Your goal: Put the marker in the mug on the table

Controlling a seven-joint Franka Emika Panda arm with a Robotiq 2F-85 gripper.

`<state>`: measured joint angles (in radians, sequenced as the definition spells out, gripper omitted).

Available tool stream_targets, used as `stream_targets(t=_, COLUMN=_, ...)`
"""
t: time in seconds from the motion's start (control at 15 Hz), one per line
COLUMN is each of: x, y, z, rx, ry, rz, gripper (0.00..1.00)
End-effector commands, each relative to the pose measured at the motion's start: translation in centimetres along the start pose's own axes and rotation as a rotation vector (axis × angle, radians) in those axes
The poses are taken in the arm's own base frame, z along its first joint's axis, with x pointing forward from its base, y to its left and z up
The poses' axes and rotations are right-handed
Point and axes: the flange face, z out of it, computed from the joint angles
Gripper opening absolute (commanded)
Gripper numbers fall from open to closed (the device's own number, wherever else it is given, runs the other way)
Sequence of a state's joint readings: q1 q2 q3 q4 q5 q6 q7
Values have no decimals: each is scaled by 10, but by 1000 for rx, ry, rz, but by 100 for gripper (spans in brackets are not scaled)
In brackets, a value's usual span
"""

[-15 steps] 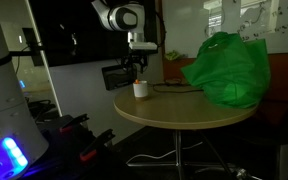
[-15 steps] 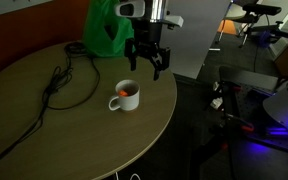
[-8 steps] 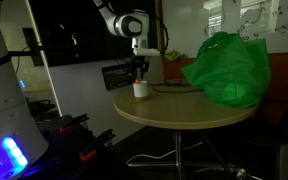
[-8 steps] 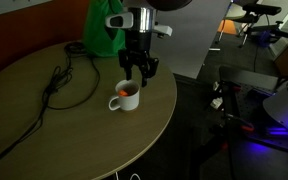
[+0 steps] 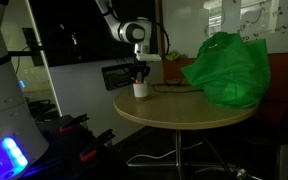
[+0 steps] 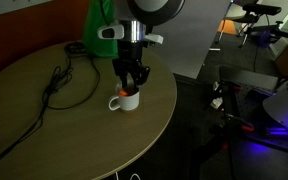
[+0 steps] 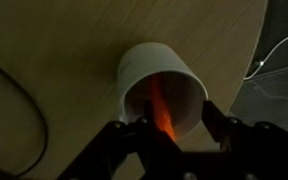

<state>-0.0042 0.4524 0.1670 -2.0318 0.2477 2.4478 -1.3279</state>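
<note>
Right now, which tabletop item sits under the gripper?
The white mug holding the orange marker; the green bag and black cable lie away from the gripper.

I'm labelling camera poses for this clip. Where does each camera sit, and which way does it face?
In an exterior view: low beside the table, facing across it to the mug and green bag; arm and gripper show.
In an exterior view: higher, facing down on the tabletop and cable; gripper over the mug.
Wrist view: faces down into the mug at the marker; only fingers show.
Both exterior views share mug, bag and gripper.
</note>
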Motion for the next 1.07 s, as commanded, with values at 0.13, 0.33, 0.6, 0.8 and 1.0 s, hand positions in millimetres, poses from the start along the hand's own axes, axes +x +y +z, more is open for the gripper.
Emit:
stream_targets(t=0.13, x=5, y=14, z=4, rx=-14, ry=-2, rz=9, gripper=52)
stream_targets(t=0.33, x=6, y=16, z=8, rx=-10, ry=-3, rz=8, gripper=47)
stream_targets(t=0.6, x=7, y=19, z=16, rx=-1, ry=-9, rz=6, gripper=44)
stream_targets(t=0.8, x=7, y=19, z=22, rx=11, ry=-10, rz=13, gripper=43)
stream_targets(t=1.0, x=8, y=19, z=28, rx=18, ry=-9, rz=19, gripper=34)
